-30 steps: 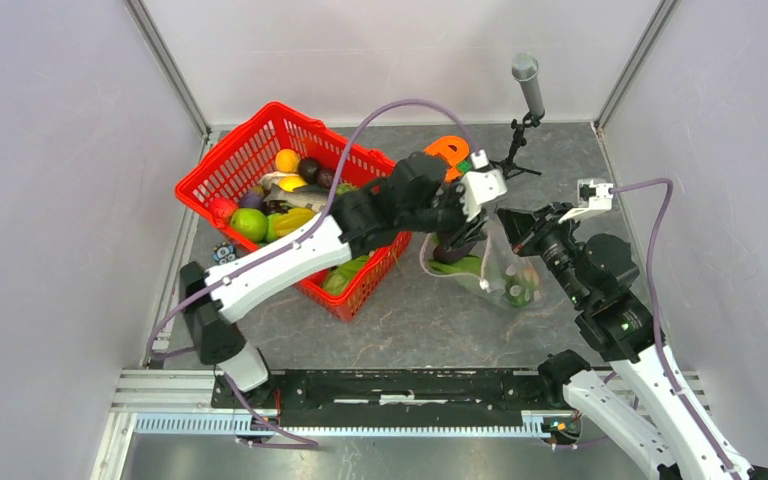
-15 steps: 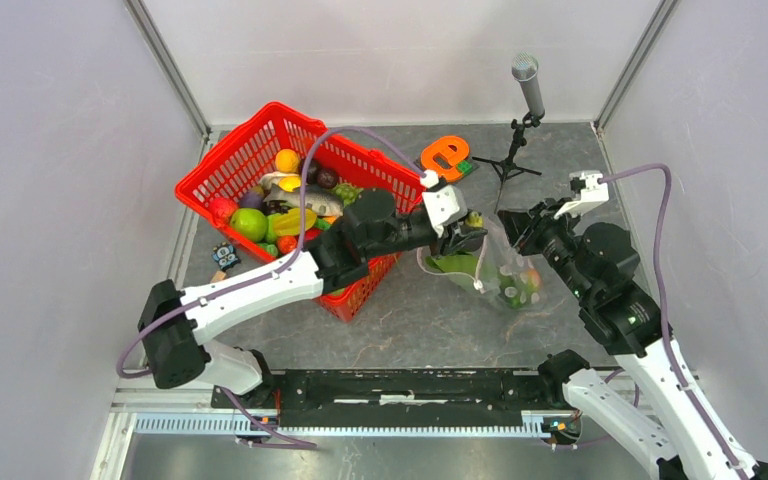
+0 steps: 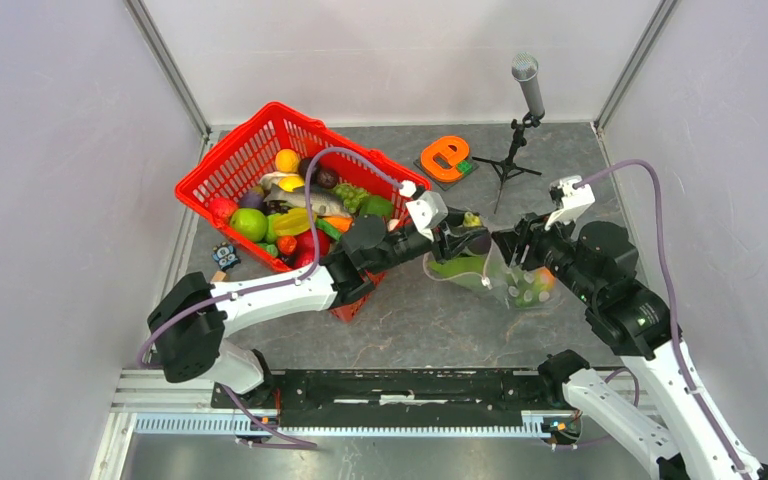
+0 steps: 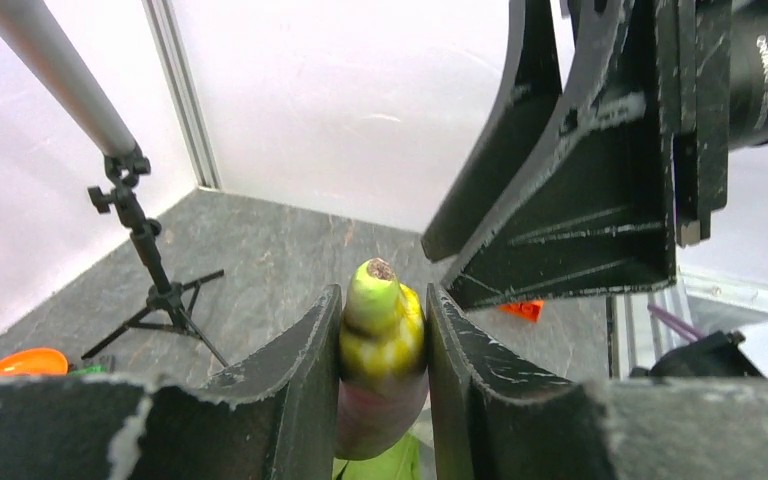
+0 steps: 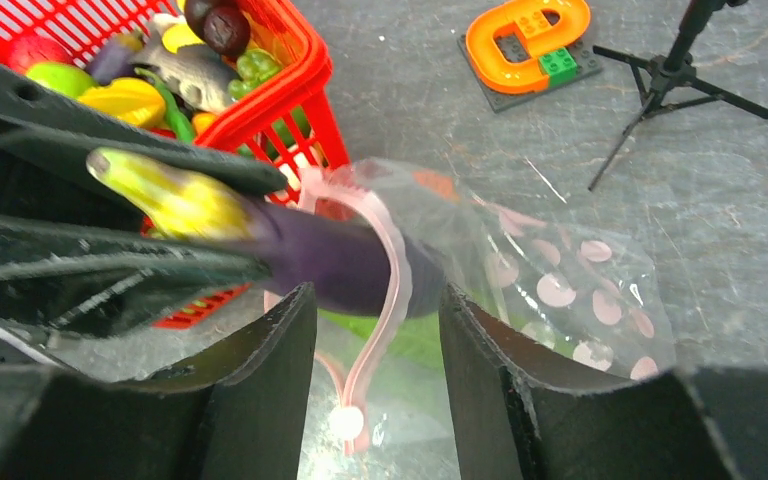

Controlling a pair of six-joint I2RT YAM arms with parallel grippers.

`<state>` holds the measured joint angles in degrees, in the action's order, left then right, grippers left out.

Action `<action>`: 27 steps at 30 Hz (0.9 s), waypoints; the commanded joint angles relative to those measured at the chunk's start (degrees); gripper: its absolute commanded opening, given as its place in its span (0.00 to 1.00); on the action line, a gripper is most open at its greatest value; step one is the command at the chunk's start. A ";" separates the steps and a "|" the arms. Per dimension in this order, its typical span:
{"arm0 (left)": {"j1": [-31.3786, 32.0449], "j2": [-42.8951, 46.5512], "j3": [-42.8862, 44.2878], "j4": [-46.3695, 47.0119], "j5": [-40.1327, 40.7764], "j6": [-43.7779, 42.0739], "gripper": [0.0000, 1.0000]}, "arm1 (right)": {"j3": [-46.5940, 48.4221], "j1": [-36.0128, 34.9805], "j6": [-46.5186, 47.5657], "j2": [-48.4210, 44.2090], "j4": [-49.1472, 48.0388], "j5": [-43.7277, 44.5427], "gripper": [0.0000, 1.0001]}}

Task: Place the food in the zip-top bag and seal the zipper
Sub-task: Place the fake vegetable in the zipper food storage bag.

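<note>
– Grey mottled table, pale walls close round. Left pincer: state?

– Clamped. My two fingers pinch the yellow-green stem end of a purple eggplant, with the stem poking up between them.

– Right pincer?

– Jaws apart, gripping nothing that I can see. The eggplant's purple body lies crosswise just beyond the fingertips, level with the gap.

– The bag?

– The zip-top bag lies just ahead of my right pincer. It is dotted and crinkled, with its mouth toward the left pincer. The zipper is unsealed. Its pink strip loops across the eggplant's body, and a round white tab sits low in the gap between my right fingers.

– What does each view add?

– Left wrist: the grip on the stem is plain. The right pincer's black fingers loom close above and to the right, and a microphone stand is off to the left. The bag hardly shows.
Right wrist: the eggplant meeting the zipper, which the left wrist misses.
Top: a green leafy piece and a small orange fruit are inside the bag, between the two pincers. A red basket of more toy food sits beside my left forearm.
</note>
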<state>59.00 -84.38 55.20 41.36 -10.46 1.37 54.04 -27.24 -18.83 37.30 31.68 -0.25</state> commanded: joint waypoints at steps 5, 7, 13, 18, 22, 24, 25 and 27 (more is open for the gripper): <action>0.32 -0.80 0.72 6.98 2.05 3.36 0.02 | 2.58 -0.02 4.98 -0.46 8.68 -5.42 0.56; 0.32 -1.28 0.29 6.99 2.31 3.52 0.02 | 1.66 0.00 4.65 0.79 10.57 -5.31 0.58; 0.29 -4.08 -1.41 9.27 3.63 5.11 0.02 | -7.17 0.00 -1.16 0.35 5.02 -2.20 0.60; 0.31 -6.20 -2.03 10.83 4.21 6.27 0.02 | -13.28 0.00 -2.48 0.31 1.28 5.02 0.62; 0.25 -6.94 -1.77 11.24 4.04 6.72 0.02 | -17.54 0.01 -4.65 0.38 -5.12 3.59 0.58; 0.30 -7.02 -1.76 11.20 3.85 6.89 0.02 | -17.49 -0.09 -4.83 1.87 -5.56 4.96 0.57; 0.22 -7.03 -1.76 11.19 3.79 6.90 0.02 | -17.44 -0.09 -4.60 2.27 -5.79 6.18 0.55; 0.29 -7.11 -1.75 11.15 3.71 6.96 0.02 | -17.02 -0.09 -3.79 2.70 -5.92 8.05 0.52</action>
<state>59.00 -90.45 53.17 48.21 -7.51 6.59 36.34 -27.24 -22.28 39.35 31.14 3.40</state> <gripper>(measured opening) 0.396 0.550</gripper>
